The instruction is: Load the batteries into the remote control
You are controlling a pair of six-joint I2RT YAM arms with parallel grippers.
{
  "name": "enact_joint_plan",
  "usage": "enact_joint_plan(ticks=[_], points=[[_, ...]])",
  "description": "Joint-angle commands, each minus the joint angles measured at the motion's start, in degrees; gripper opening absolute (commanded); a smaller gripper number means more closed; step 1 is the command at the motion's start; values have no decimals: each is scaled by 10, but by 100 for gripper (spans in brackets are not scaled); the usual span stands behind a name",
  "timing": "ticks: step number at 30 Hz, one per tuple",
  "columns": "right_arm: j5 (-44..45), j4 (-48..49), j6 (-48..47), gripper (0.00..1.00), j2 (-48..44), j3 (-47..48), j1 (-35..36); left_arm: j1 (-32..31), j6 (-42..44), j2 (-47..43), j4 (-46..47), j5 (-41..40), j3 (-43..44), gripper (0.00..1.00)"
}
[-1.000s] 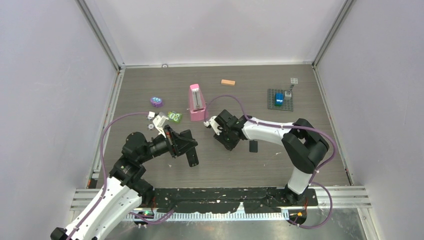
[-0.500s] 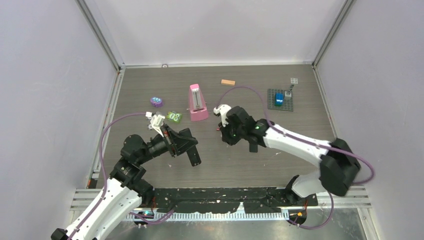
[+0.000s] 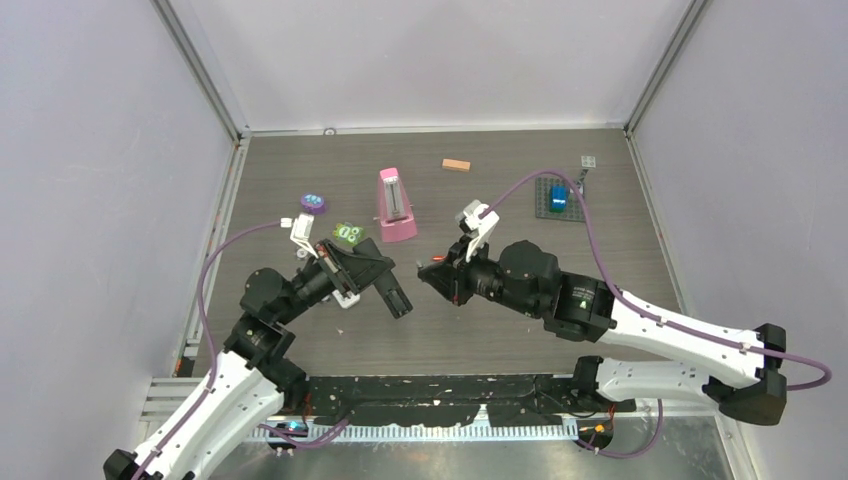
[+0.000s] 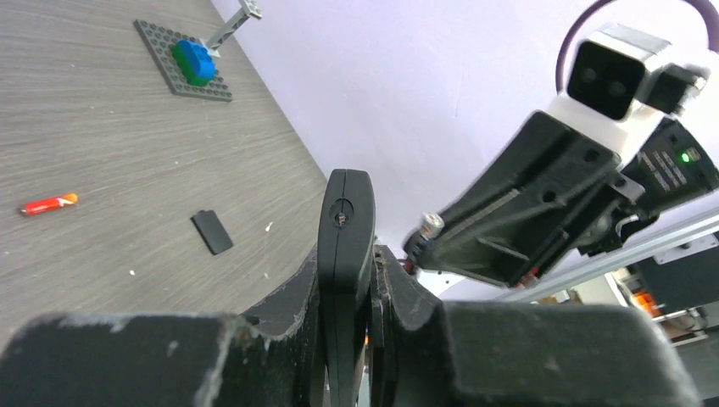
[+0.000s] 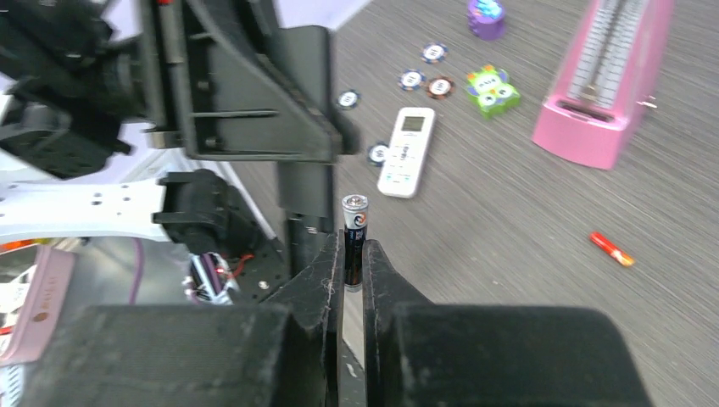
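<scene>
Grey desk (image 3: 600, 250): carries the loose parts.
Left claw (image 4: 348, 284): clamped on the black remote (image 4: 345, 220), held above the desk.
Right claw (image 5: 352, 263): clamped on a dark cell (image 5: 353, 225), close to the remote.
Cover (image 4: 212, 231): off, lying on the desk.
Red cell (image 4: 49, 203): loose on the desk.
Progress: I judge loading barely begun; the bay is hidden from me.

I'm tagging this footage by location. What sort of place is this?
Probably a robot lab test cell: plain walls on an aluminium frame enclose the table, and unrelated props lie on it, like a metronome and a brick plate.
</scene>
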Motion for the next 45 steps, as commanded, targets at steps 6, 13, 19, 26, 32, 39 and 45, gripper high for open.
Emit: enact_joint_plan(ticks=[6, 13, 19, 26, 32, 39, 45], points=[[97, 45, 17, 6, 52, 68, 100, -1, -125, 23, 142, 2, -3, 0], [147, 33, -17, 6, 99, 100, 142, -1, -150, 24, 176, 13, -16, 0], [178, 24, -44, 6, 99, 102, 143, -1, -154, 32, 179, 34, -10, 0], [186, 19, -61, 7, 89, 90, 143, 0, -181, 41, 199, 32, -10, 0], [193, 3, -74, 7, 72, 82, 143, 0, -181, 42, 192, 28, -8, 0], [168, -20, -86, 8, 80, 90, 143, 1, -178, 45, 194, 29, -6, 0], [146, -35, -80, 9, 95, 94, 142, 1, -179, 44, 203, 29, -7, 0]])
